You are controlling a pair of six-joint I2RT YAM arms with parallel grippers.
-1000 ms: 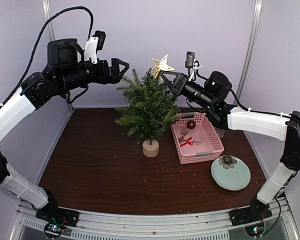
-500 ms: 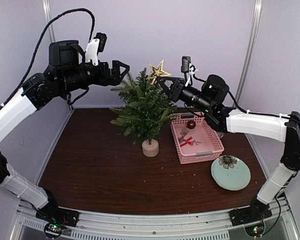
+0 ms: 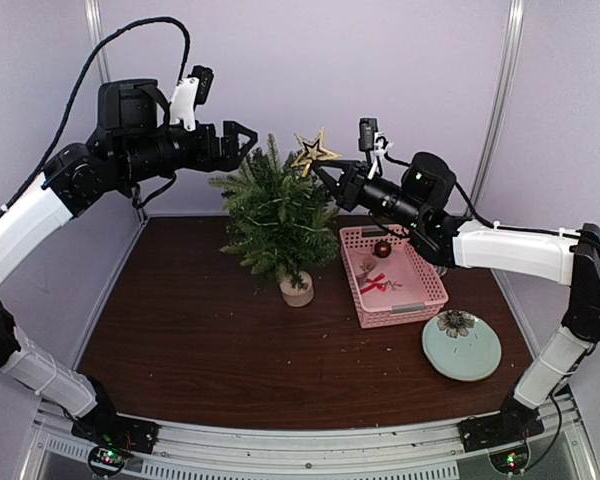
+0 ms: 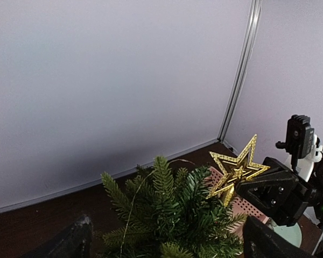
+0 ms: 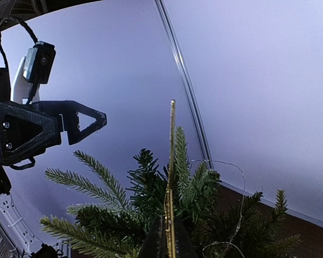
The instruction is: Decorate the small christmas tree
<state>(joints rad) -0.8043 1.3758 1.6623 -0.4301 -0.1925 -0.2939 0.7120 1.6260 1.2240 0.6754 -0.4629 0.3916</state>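
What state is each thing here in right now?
small christmas tree, standing on its stump, no topper yet.
gold star, held beside the treetop.
right gripper, shut on gold star.
left gripper, open, empty.
pink basket, holding ornaments.
green plate, holding one flower ornament.

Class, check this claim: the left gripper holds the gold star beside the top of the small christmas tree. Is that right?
Not quite: the right gripper holds the gold star beside the top of the small christmas tree; the left gripper is open and empty. The top external view shows it.
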